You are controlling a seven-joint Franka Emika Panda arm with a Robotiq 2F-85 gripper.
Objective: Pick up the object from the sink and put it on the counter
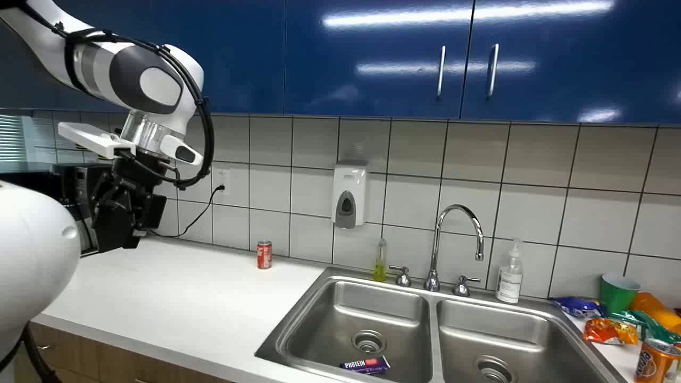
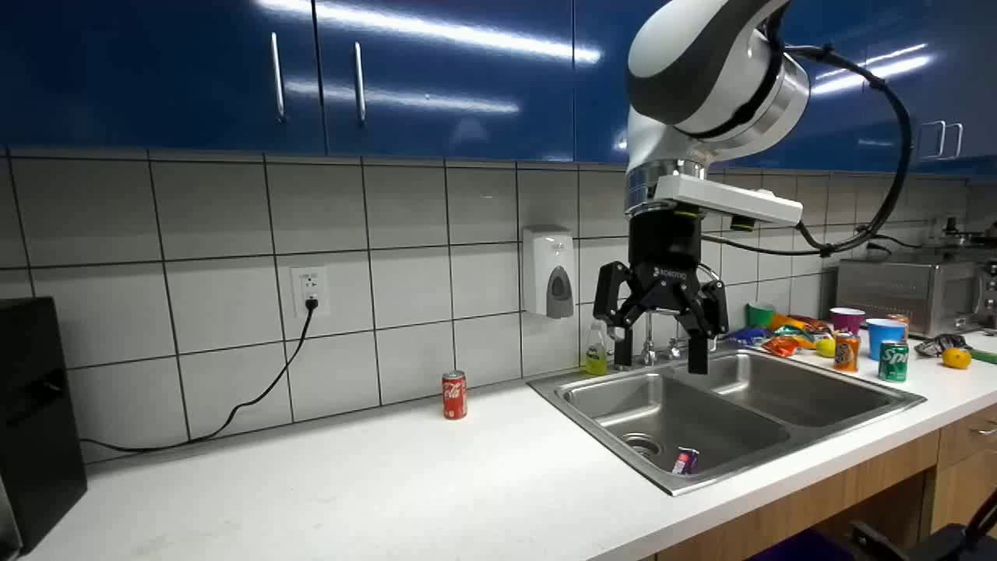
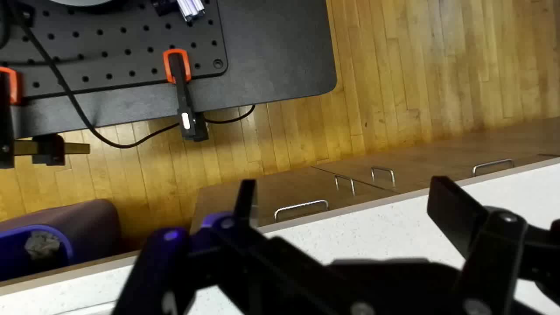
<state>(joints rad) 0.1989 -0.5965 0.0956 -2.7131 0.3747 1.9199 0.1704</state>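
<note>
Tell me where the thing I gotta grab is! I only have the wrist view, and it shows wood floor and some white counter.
Observer: In an exterior view, the purple protein bar is in the sink, in the basin closer to the red can.
Operator: What red can? I don't see it!
Observer: It stands upright on the counter, near the tiled wall.
Operator: Okay! What might I bump at the sink?
Observer: Perhaps the curved chrome faucet; it rises from the wall side of the sink.
</note>
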